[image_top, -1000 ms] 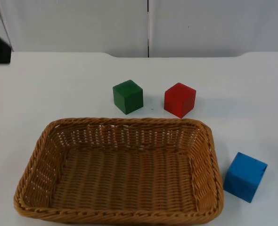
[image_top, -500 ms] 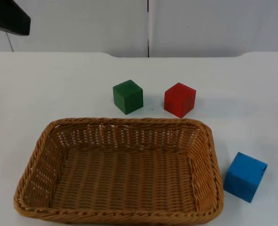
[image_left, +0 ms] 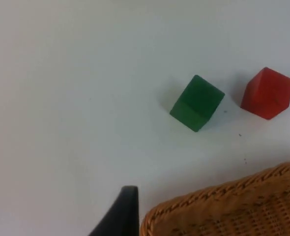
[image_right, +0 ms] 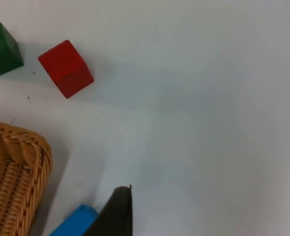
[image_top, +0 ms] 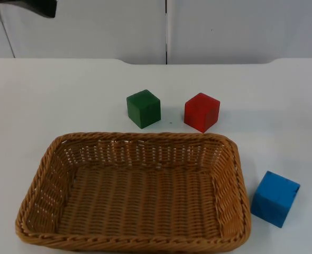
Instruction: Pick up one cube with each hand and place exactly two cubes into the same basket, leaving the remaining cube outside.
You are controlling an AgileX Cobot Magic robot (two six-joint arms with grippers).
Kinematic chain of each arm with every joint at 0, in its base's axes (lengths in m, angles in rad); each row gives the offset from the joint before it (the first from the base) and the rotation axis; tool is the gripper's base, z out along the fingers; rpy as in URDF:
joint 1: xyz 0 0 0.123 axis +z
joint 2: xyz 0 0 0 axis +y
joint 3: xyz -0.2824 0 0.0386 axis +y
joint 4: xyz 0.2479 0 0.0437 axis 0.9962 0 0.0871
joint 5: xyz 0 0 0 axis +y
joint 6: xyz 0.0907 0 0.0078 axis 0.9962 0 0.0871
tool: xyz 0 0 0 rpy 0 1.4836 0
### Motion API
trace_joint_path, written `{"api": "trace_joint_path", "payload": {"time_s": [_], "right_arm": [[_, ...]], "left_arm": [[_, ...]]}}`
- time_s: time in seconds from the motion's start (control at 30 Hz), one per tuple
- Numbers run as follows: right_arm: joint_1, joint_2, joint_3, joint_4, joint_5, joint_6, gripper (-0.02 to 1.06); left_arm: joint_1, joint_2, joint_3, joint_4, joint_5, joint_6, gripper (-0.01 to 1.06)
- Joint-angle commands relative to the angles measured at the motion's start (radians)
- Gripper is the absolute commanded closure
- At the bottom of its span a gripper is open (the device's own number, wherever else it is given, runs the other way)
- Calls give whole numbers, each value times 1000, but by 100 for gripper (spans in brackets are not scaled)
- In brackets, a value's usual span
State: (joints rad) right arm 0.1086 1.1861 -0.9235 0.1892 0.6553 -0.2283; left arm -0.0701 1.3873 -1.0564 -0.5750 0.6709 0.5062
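While the green cube (image_top: 144, 108), red cube (image_top: 202, 112) and blue cube (image_top: 275, 198) all sit outside the empty basket (image_top: 39, 174), no pick has begun; left arm (image_top: 31, 6) high at the wall, finger gaps unreadable, next comes reaching down.

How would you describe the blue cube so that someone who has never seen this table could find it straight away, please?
Start at the wicker basket on the white table. Just outside its right-hand short side lies the blue cube, alone. The green cube and red cube sit together behind the basket's far rim.
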Motion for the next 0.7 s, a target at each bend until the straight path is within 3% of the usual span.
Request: {"api": "trace_joint_path", "payload": {"time_s": [0.0, 0.37, 0.67], "right_arm": [[-5, 52, -46, 24, -17, -31, -1], [11, 279, -235, 31, 28, -101, -1], [147, 455, -368, 22, 48, -163, -1]], "left_arm": [[0, 35, -30, -31, 11, 18, 0], [-2, 184, -130, -120, 21, 108, 0], [-2, 302, -136, -180, 14, 223, 0]]}}
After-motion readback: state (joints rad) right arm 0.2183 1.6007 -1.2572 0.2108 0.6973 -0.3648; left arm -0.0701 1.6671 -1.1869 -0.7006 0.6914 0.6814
